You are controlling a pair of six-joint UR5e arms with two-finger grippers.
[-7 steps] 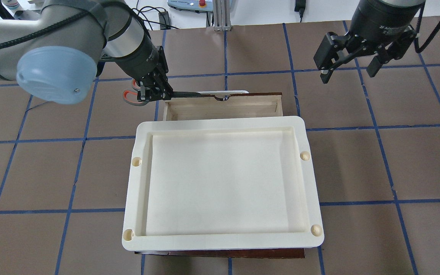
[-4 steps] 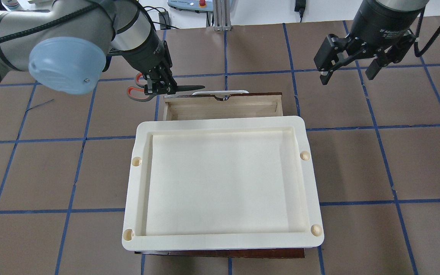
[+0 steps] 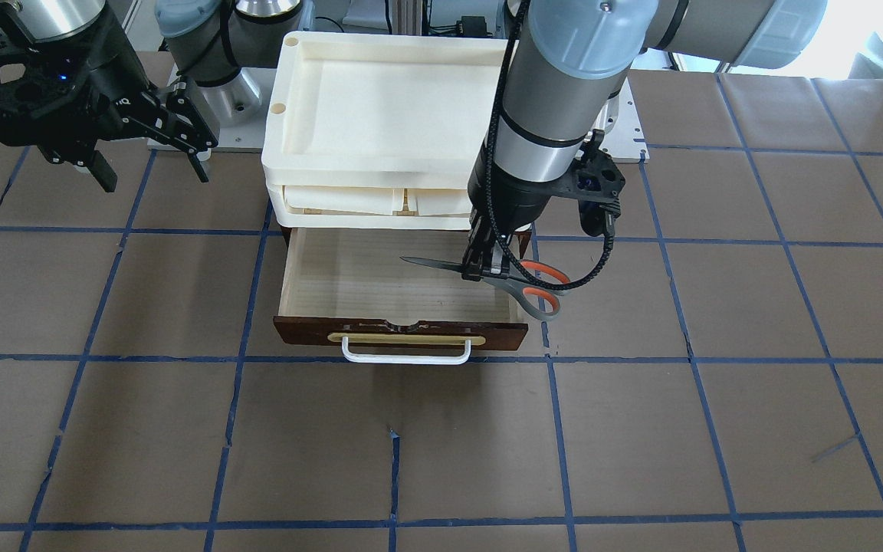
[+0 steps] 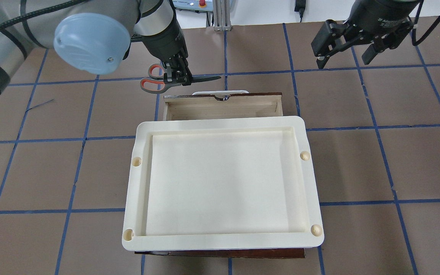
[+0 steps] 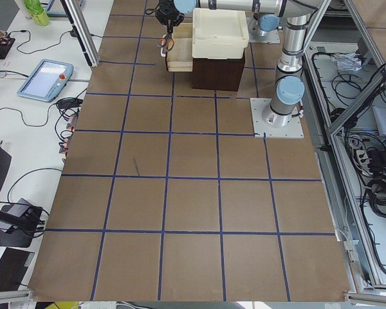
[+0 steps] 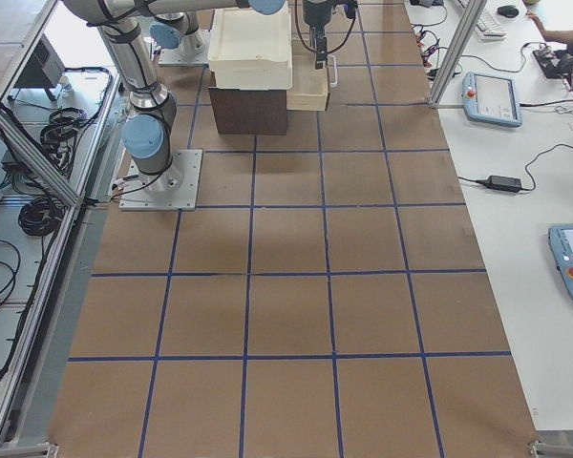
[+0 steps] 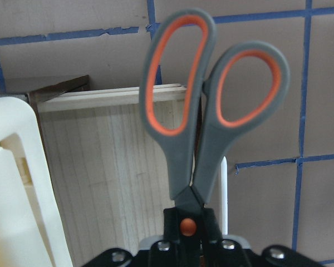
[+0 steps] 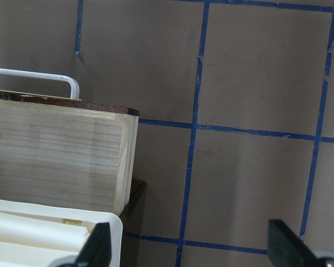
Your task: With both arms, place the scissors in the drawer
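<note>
Front-facing view: left claw (image 3: 487, 270) pinches grey, orange-looped scissors (image 3: 520, 287) at pivot, blades level over open pale-wood drawer (image 3: 357, 280), likely for a flat drop; right claw (image 3: 155, 178) wide, empty.

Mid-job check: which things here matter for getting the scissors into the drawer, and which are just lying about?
Job:
scissors, gripped by left claw
drawer, pulled open
right claw, open and empty

Lying about:
cream trays stacked above the drawer
pendant on the side bench
</note>
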